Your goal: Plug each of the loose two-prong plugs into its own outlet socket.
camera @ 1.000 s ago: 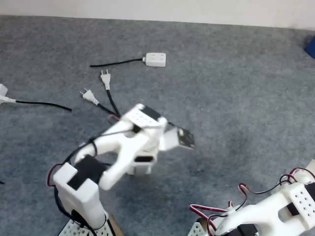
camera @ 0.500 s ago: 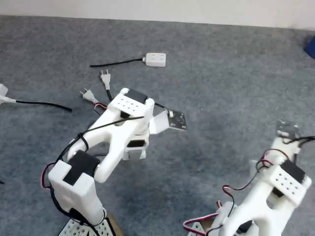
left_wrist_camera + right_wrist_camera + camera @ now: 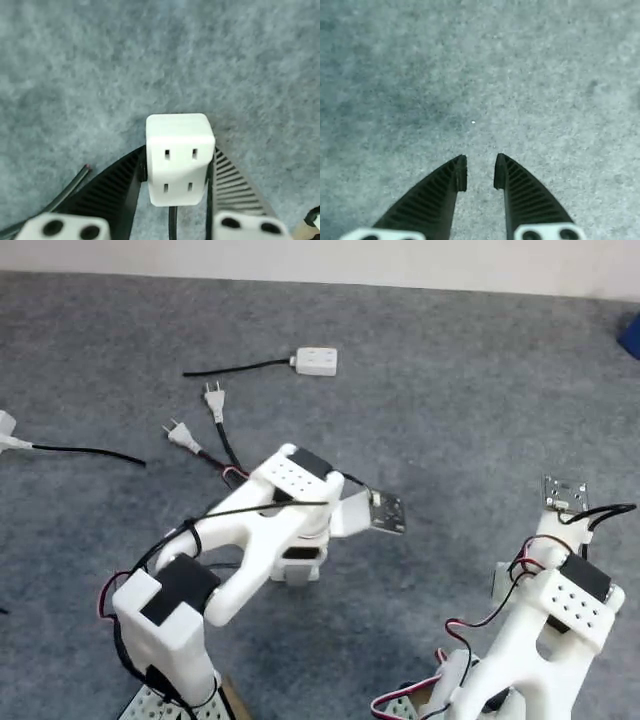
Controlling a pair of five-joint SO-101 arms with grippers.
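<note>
A white outlet socket block (image 3: 177, 160) with two pairs of slots sits between the fingers of my left gripper (image 3: 177, 162), which is opening around it just above the grey carpet; its black cable (image 3: 172, 225) runs back toward the wrist. In the high view the left arm (image 3: 285, 510) covers that block. Two loose two-prong plugs (image 3: 213, 395) (image 3: 178, 432) lie on the carpet beyond the left arm, black cords trailing under it. A second white socket block (image 3: 316, 361) lies farther back. My right gripper (image 3: 480, 172) hangs narrowly open over bare carpet, holding nothing.
A white plug piece (image 3: 6, 430) with a black cable (image 3: 85, 451) lies at the far left edge. The right arm (image 3: 550, 610) stands at the lower right with red and black wires. A blue object (image 3: 631, 335) shows at the right edge.
The right arm has swung forward from the bottom right, staying at the same height. The left arm swung back toward the plugs, then returned right and slightly nearer.
</note>
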